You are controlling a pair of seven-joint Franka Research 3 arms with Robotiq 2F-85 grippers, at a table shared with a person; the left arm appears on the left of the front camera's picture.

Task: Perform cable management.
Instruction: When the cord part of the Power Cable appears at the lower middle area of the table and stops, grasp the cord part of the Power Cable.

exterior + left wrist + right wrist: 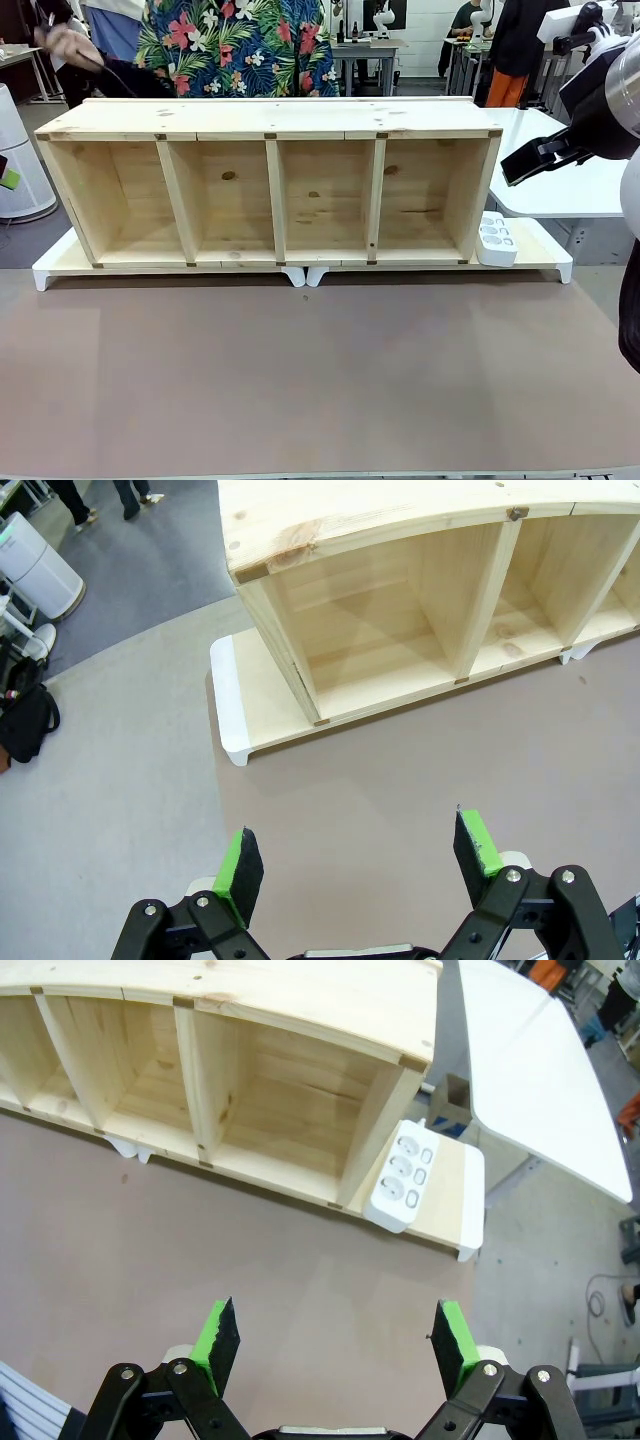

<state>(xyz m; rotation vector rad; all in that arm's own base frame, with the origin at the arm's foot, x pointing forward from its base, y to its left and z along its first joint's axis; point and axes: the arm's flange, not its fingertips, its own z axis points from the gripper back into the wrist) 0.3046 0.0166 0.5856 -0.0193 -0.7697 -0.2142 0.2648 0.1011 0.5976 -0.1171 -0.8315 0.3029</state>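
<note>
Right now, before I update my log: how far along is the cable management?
Done: nothing visible. The power strip beside the shelf has no plug in the sockets that show.
In hand: behind the shelf's left end, the person's hand holds what looks like the cable. The left gripper and right gripper are open and empty.
Left: probably all routing and plugging.

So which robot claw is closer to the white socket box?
Right. The right gripper hovers over the mat before the power strip at the shelf's right end; the left gripper hovers off the shelf's opposite end.
</note>
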